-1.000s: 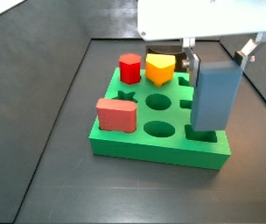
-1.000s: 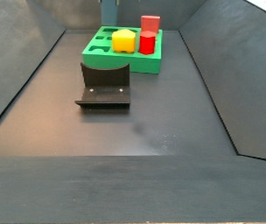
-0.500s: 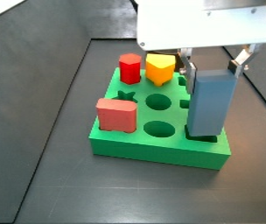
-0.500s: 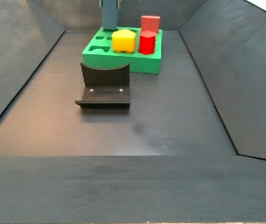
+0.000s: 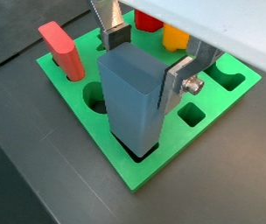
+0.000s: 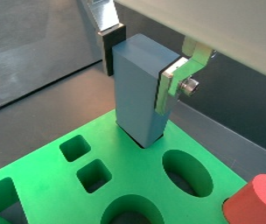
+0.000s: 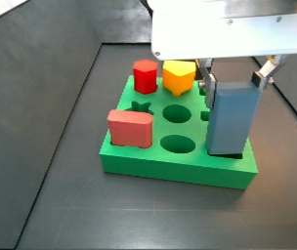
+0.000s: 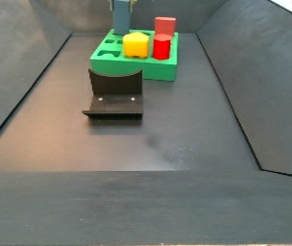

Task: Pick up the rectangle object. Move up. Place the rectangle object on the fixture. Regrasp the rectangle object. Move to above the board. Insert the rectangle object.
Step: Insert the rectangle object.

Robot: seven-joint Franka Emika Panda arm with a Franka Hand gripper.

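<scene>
Inserting: the gripper [image 5: 147, 54] clamps the tall steel-blue rectangular block [image 5: 133, 101] upright, its lower end entering a slot at a corner of the thick green holed board [image 5: 199, 136] near the desk's far edge. Next, I judge: press straight down, then release.

A salmon block [image 7: 130, 128] stands at 9 o'clock in a side view, upright on the dark tabletop's [image 7: 47, 166] green slab; it shows again at the frame edge of a wrist view [image 6: 259, 199]. A red peg [image 7: 145, 76] rises at 11 o'clock, with a yellow peg [image 7: 179, 76] just beside it at 12. From the opposite side, the yellow peg [image 8: 135, 44] sits at 12 o'clock, the red peg [image 8: 164, 36] near its flank. The pincer [image 5: 149, 52] hangs above.
</scene>
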